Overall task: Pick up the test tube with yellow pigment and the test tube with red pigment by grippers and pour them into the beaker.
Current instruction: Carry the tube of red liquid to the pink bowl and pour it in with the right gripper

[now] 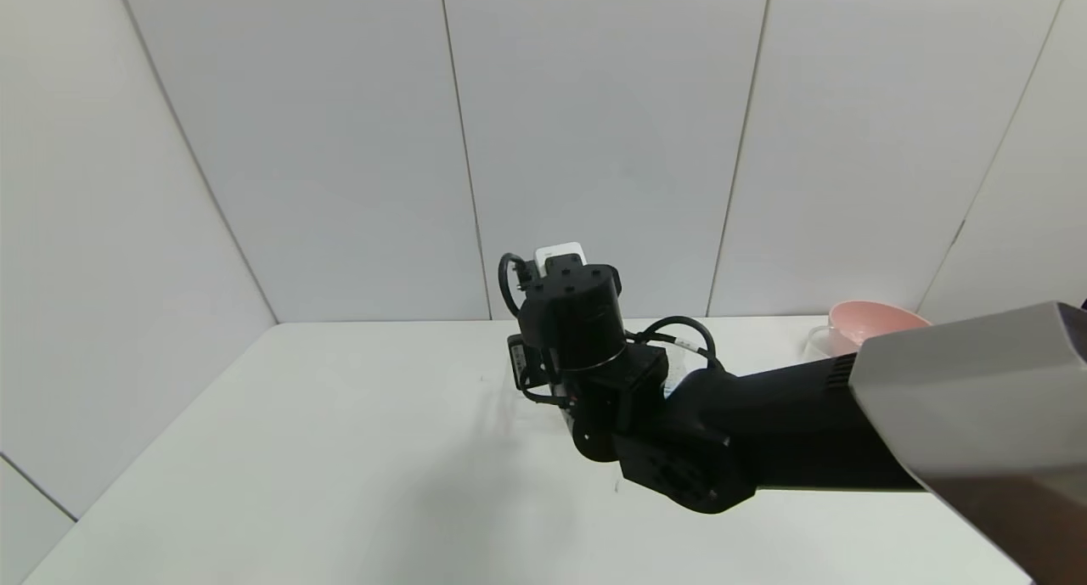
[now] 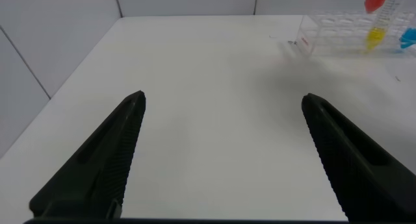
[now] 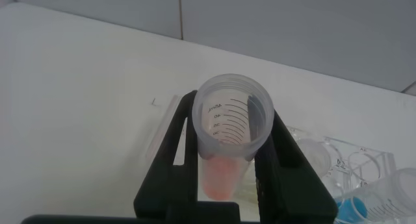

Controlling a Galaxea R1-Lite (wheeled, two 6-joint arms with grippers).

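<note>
My right gripper is shut on the test tube with red pigment and holds it upright by its upper part, above the clear tube rack. In the left wrist view the red pigment shows raised above the rack, where the test tube with yellow pigment stands. My left gripper is open and empty over bare table, well short of the rack. In the head view the right wrist hides the rack and tubes. A clear vessel, probably the beaker, stands beside the pink bowl.
A pink bowl stands at the table's far right by the wall. A tube with blue liquid stands in the rack and also shows in the left wrist view. White wall panels close the table's back and left.
</note>
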